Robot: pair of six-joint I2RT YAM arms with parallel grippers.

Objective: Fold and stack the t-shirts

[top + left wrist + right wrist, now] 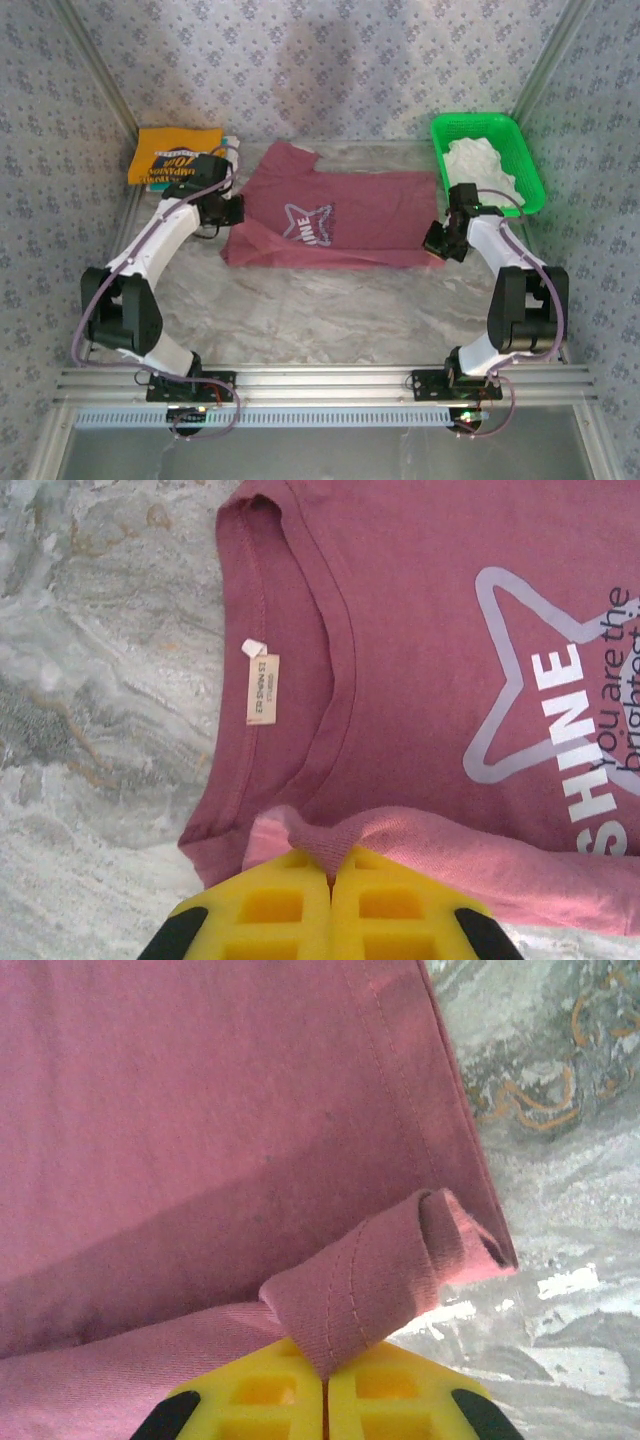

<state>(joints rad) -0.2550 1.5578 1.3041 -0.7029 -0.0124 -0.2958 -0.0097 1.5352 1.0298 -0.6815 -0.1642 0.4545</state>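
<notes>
A maroon t-shirt [330, 215] with a pale star and "SHINE" print lies spread across the middle of the table, collar to the left. My left gripper [222, 212] is shut on a pinch of its cloth at the left edge; in the left wrist view the yellow fingers [290, 900] clamp a fold of the maroon t-shirt [400, 680] below the collar. My right gripper [440, 243] is starting to open on the hem at the right edge, where a rolled piece of the maroon t-shirt [200, 1110] rises from the yellow fingers [390, 1390]. A folded yellow-orange t-shirt [175, 153] lies at the back left.
A green mesh basket [530, 170] at the back right holds white cloth [482, 163]. Patterned walls close in the back and both sides. The marbled table surface [330, 310] shows bare in front of the maroon shirt.
</notes>
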